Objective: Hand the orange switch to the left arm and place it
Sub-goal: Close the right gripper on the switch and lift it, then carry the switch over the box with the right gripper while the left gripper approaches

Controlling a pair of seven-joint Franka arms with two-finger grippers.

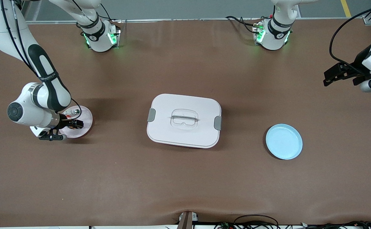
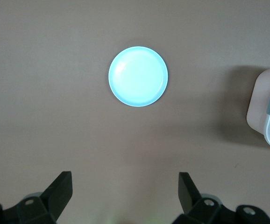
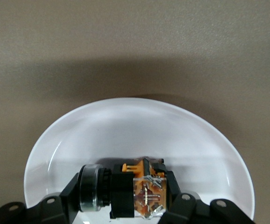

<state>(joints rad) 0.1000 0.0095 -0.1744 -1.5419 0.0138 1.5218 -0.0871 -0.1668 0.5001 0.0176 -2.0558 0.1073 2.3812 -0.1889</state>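
Observation:
The orange switch [image 1: 74, 124] [image 3: 135, 189], black-bodied with orange and clear parts, lies sideways on a pale round plate [image 1: 85, 119] [image 3: 139, 126] at the right arm's end of the table. My right gripper [image 1: 72, 124] [image 3: 124, 189] is down at this plate, shut on the switch, one finger on each side of it. My left gripper [image 1: 331, 76] [image 2: 125, 186] hangs open and empty in the air over the left arm's end of the table, and that arm waits. The white box [image 1: 172, 105] [image 2: 266, 105] with grey latches sits mid-table between the two plates.
A small silver-and-white part [image 1: 75, 111] lies on the same pale plate, beside the right gripper. A light blue plate [image 1: 284, 141] [image 2: 138, 76] sits toward the left arm's end, a little nearer the front camera than the box. Cables run along the table's edges.

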